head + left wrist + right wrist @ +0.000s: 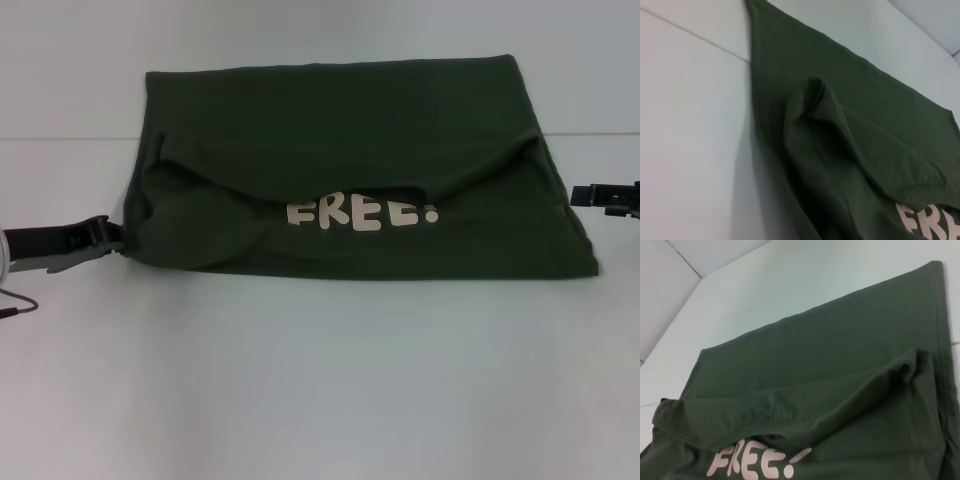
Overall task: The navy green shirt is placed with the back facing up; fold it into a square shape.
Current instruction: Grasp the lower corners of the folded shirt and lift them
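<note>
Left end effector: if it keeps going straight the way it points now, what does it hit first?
Most likely the navy green shirt: the left end effector points at its left edge, already gripping it.

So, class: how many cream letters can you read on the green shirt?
4, spelling FREE, then an exclamation mark, in one row at the middle of the navy green shirt, just below a folded-over flap. The flap's edge may hide more print.

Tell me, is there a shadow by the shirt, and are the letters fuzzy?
Head view: the navy green shirt throws only a thin shadow along its near edge, and the cream letters look soft. Left wrist view: a grey shadow lies on the table beside the shirt's edge. Right wrist view: the letters read fairly clearly, with darker shade under the folded flap.
</note>
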Tool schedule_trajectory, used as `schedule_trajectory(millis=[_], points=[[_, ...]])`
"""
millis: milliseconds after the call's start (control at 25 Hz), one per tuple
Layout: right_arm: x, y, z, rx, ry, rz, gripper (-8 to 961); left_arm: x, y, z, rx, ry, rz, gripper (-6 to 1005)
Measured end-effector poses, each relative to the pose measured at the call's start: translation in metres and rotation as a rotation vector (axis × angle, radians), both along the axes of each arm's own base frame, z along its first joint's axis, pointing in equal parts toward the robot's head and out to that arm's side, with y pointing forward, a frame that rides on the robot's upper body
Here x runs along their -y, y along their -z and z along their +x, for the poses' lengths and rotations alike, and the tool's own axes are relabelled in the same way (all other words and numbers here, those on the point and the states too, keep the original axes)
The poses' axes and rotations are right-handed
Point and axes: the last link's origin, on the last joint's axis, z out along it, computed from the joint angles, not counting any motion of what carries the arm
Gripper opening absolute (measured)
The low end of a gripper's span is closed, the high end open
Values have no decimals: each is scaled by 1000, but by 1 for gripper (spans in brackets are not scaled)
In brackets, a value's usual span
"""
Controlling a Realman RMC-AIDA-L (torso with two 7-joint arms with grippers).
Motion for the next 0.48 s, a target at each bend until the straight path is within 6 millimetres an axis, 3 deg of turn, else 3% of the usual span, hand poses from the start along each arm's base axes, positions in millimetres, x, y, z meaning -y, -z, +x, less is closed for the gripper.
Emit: schedule_trajectory(millis=[480], points=[[4,3,4,-8,11,-1,768,-2,-2,-1,-5,-10,10,32]])
